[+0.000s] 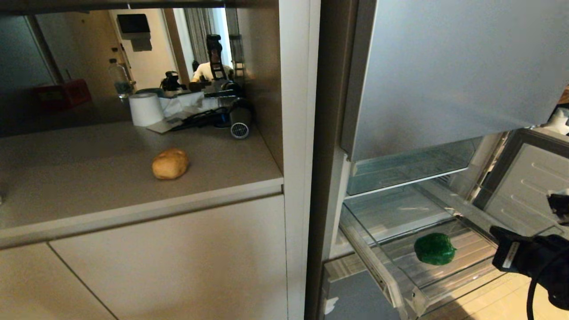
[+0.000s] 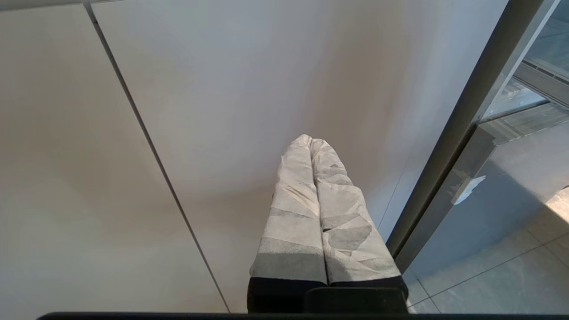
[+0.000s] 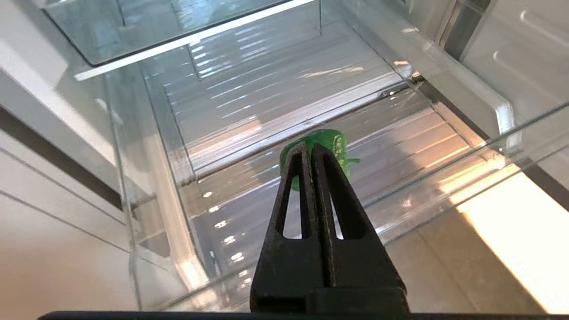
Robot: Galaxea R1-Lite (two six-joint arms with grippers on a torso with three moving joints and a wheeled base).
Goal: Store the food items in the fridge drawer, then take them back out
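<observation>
Right end effector [image 3: 311,149]: fingers pressed together, nothing between them. In the head view its black wrist and fingers show, at about 4 o'clock, at the front right corner of the fridge drawer [image 1: 378,262]; it hangs just outside and above the clear front wall.

Left end effector [image 2: 311,142]: wrapped fingers closed flat on each other, empty, parked low in front of the pale cabinet front [image 2: 178,133]. Idle.

Fridge drawer: pulled out, clear bin with ribbed bottom exposed. Green bell pepper [image 1: 434,249] lies on the ribbed floor near the bin's middle, at roughly 4 o'clock in the head view. In the right wrist view the pepper sits just beyond the closed fingertips, apart from them; cannot tell any contact.

Table [image 1: 89,178], farther off at 9 to 10 o'clock: tan-brown lump [image 1: 170,163] rests alone on the surface, well apart from the drawer. Behind it, a white paper roll [image 1: 146,109] and dark clutter against a mirrored back.

Progress, as judged: one of two items stored. Remaining: the lump into the drawer, then both taken back out. Roughly a quarter done.
</observation>
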